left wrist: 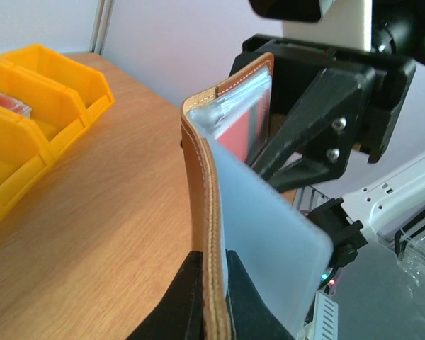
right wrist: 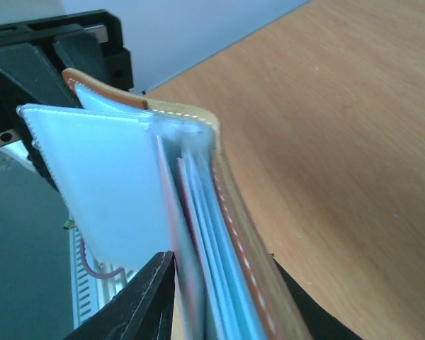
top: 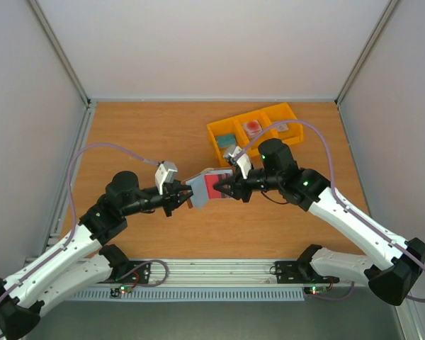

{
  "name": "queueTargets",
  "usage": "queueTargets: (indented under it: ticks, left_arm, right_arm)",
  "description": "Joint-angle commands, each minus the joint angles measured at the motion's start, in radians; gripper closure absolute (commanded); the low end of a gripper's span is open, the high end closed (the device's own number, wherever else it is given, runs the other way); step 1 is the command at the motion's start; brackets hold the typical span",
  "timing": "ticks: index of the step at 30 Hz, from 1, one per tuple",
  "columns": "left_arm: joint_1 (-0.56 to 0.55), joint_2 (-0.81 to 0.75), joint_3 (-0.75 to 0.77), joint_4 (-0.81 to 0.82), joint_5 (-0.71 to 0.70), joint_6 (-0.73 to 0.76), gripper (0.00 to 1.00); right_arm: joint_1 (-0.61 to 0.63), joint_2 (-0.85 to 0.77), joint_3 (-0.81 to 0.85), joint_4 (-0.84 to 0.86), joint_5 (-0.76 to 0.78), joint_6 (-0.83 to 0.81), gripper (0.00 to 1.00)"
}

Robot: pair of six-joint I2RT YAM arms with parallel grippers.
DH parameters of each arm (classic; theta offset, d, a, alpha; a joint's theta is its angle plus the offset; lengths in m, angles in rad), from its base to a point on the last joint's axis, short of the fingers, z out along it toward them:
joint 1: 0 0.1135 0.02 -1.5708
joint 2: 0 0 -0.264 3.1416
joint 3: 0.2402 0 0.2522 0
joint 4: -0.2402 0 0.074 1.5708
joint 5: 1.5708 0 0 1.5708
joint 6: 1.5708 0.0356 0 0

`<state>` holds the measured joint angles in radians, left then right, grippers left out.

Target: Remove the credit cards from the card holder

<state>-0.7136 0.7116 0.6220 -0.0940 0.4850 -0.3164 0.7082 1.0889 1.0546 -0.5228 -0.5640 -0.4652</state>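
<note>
The brown leather card holder (top: 200,190) hangs open in the air between both arms, its grey-blue lining facing up. A red credit card (top: 214,186) shows in its right half. My left gripper (top: 183,197) is shut on the left flap. In the left wrist view the gripper (left wrist: 214,283) pinches the leather edge (left wrist: 200,205), and the red card (left wrist: 239,134) sits behind clear sleeves. My right gripper (top: 224,188) is part open around the right half. In the right wrist view the gripper (right wrist: 219,297) spans the leather (right wrist: 235,212), the blue sleeves and the red card edge (right wrist: 171,212).
A yellow three-part bin (top: 212,134) stands at the back right on the wooden table. It holds a teal item, a whitish item with a red spot (top: 252,127) and a grey item. It also shows in the left wrist view (left wrist: 39,92).
</note>
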Motion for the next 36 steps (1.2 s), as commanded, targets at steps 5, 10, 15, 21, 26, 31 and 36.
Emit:
queueTargets:
  ticks: [5,10,15,21,26,31,36]
  left_arm:
    - [-0.004,-0.019,-0.006,0.155,0.035,-0.032,1.00]
    - [-0.004,-0.031,-0.020,0.137,-0.010,-0.062,0.99]
    - [-0.001,-0.064,-0.016,0.016,-0.146,-0.036,0.59]
    - [0.053,-0.081,0.054,0.206,-0.256,0.223,0.60]
    - [0.040,-0.063,0.063,0.250,0.250,0.026,0.70]
    - [-0.002,0.006,-0.009,0.252,0.031,-0.188,0.81]
    - [-0.002,-0.005,-0.003,0.192,0.047,-0.159,0.87]
  right_arm:
    - [0.032,0.021,-0.017,0.120,-0.062,0.014,0.75]
    - [0.032,0.021,0.005,0.067,-0.060,0.042,0.91]
    - [0.029,0.012,0.040,-0.037,0.068,0.107,0.99]
    - [0.029,0.150,0.183,-0.288,0.443,0.293,0.99]
    - [0.125,0.191,0.241,-0.245,0.516,0.345,0.99]
    - [0.171,0.183,0.270,-0.122,0.286,0.285,0.99]
    - [0.171,0.129,0.236,-0.050,0.122,0.216,0.99]
